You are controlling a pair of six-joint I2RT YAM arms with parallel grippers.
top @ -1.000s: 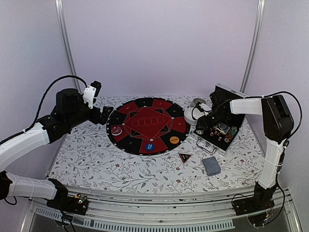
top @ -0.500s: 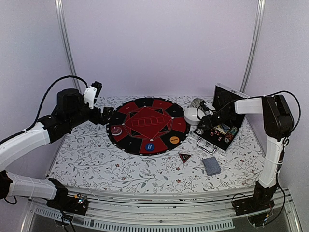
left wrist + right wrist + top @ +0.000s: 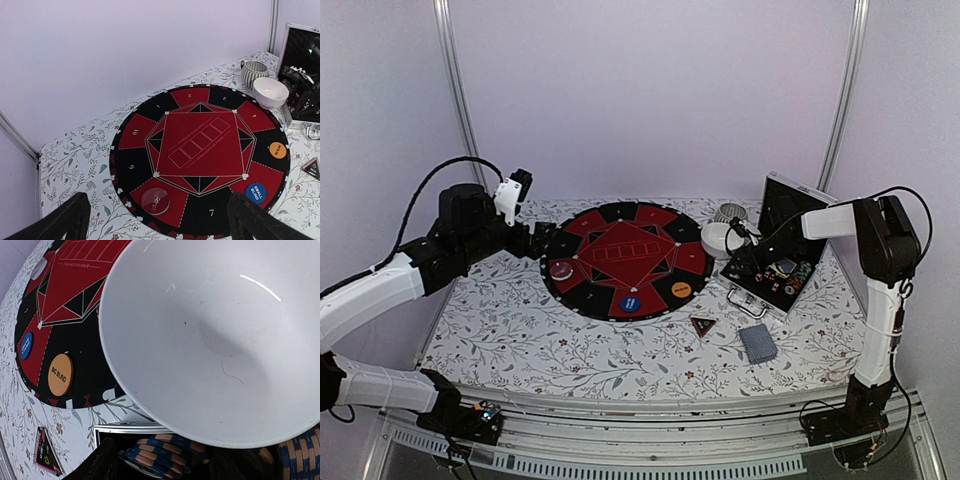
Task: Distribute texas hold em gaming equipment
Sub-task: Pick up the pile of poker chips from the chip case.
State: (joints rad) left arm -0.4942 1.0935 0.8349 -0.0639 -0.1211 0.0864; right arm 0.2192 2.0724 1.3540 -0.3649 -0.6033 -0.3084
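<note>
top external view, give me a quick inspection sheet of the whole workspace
surface: floral tablecloth, round poker mat centred
job's things: clear disc, blue disc, orange disc on mat; triangular marker and card deck on cloth; chips in case
clutter: white bowl and striped cup beside open case
tools: left tool open, empty, at mat's left edge; right tool open over chips
cables: black cables arch over both arms
surroundings: pale walls, metal posts; nothing else seen
</note>
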